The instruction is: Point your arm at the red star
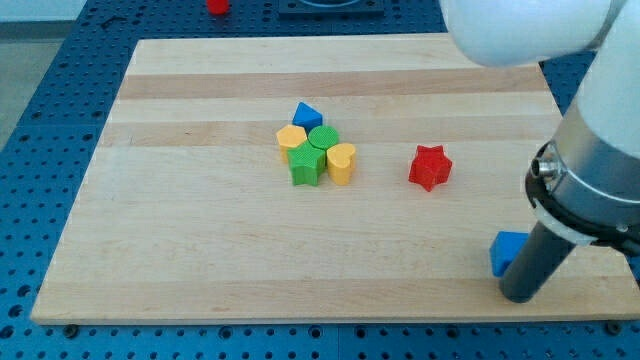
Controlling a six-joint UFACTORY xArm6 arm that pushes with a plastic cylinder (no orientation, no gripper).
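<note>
The red star (430,167) lies on the wooden board (200,250), right of the middle. My tip (519,296) rests near the board's bottom right corner, well below and to the right of the red star. A blue block (506,251) sits right against the rod's left side, partly hidden by it. A tight cluster left of the star holds a blue block (306,115), a yellow hexagon block (290,138), a green round block (323,138), a green star block (306,167) and a yellow block (341,163).
The white and grey arm body (590,150) covers the view's right side and top right. A small red object (217,5) lies off the board at the view's top. Blue perforated table surface (40,150) surrounds the board.
</note>
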